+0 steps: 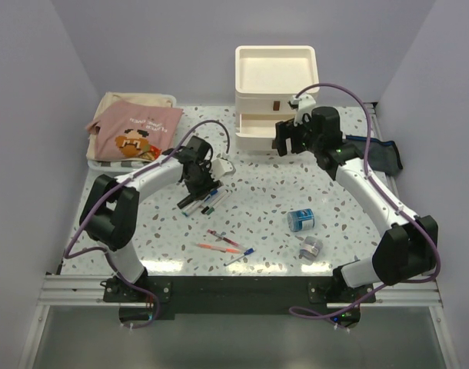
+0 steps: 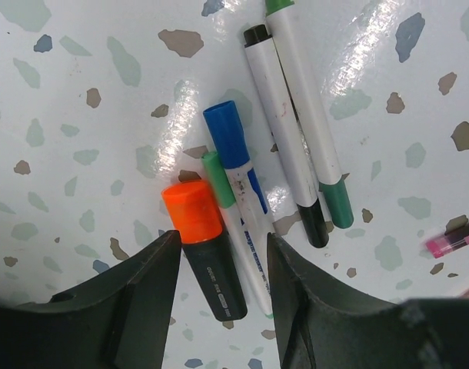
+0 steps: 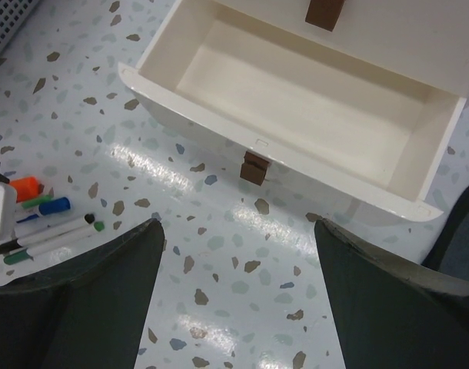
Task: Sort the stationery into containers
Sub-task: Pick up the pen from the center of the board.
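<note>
My left gripper (image 1: 194, 184) (image 2: 223, 288) is open, low over a cluster of markers, its jaws astride the dark body of the orange marker (image 2: 200, 231) and the blue-capped marker (image 2: 234, 161). A pale-green highlighter (image 2: 219, 181) lies between them, with the black marker (image 2: 284, 131) and green marker (image 2: 311, 115) beside. My right gripper (image 1: 284, 144) (image 3: 238, 261) is open and empty above the table in front of the cream drawer unit (image 1: 274, 84), whose open drawer (image 3: 296, 100) is empty. The navy pouch (image 1: 377, 154) lies at right. The blue roll (image 1: 301, 221), grey roll (image 1: 311, 247) and thin pens (image 1: 223, 244) lie near the front.
A pink printed cloth bag (image 1: 134, 131) lies on a white tray at the back left. Walls close in the table on three sides. The marker cluster also shows at the left of the right wrist view (image 3: 42, 223).
</note>
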Controlling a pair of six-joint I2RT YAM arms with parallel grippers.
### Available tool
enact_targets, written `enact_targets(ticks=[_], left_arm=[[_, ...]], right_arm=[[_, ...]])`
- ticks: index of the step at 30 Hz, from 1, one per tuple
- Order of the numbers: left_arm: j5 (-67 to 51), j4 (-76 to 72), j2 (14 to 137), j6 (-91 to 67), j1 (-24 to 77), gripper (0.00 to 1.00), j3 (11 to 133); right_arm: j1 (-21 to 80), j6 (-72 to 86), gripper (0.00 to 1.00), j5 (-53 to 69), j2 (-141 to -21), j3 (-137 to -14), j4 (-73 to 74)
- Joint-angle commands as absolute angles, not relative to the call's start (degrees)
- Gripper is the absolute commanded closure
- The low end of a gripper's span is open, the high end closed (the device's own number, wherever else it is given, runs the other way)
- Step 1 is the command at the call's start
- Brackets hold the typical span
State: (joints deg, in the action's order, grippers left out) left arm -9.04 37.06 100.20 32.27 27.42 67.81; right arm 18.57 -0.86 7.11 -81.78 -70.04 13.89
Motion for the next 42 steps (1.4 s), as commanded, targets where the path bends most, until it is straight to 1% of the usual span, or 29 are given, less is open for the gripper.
enact_targets(ticks=[1,8,16,23,26,29,30,33,36,41,42], left_arm=[[-10.8,37.4,101.4,32.4,27.8,0.47,70.4],[-10.8,37.3,104.8,31.6,29.0,0.45,72.1],[-9.7,36.6,108.2,31.1,30.5,0.45,72.7],[-8.8,35.7,108.8,31.0,31.7,0.47,71.4],[-8.4,35.2,109.0,30.9,31.9,0.53,70.7],[-8.8,35.9,109.3,31.0,32.0,0.67,71.7],[-9.5,36.6,109.2,31.2,32.1,0.78,73.1],[-10.6,40.0,107.6,32.1,32.0,0.95,76.1],[-12.8,46.2,105.6,32.4,32.1,0.99,84.9],[-18.8,56.9,106.3,31.7,32.1,0.99,98.9],[-20.2,58.3,107.9,31.7,32.1,0.98,104.8]], right_arm=[[18.3,-0.8,0.17,7.7,-79.4,-69.2,11.3],[17.8,-1.1,0.17,7.3,-78.7,-67.9,11.5],[17.3,-1.0,0.17,7.4,-78.3,-67.0,11.3],[17.1,-1.2,0.17,7.4,-78.8,-67.2,11.4],[17.0,-1.1,0.17,7.5,-79.1,-67.2,11.4],[16.9,-1.1,0.17,7.6,-79.4,-67.5,11.3],[17.0,-1.1,0.17,7.6,-79.3,-67.7,11.5],[16.8,-1.5,0.17,7.3,-79.6,-68.4,11.7],[16.7,-1.8,0.17,7.4,-80.1,-69.2,12.0],[16.5,-2.0,0.17,7.2,-80.9,-69.6,11.3],[16.3,-2.0,0.17,7.2,-81.2,-69.7,11.2]])
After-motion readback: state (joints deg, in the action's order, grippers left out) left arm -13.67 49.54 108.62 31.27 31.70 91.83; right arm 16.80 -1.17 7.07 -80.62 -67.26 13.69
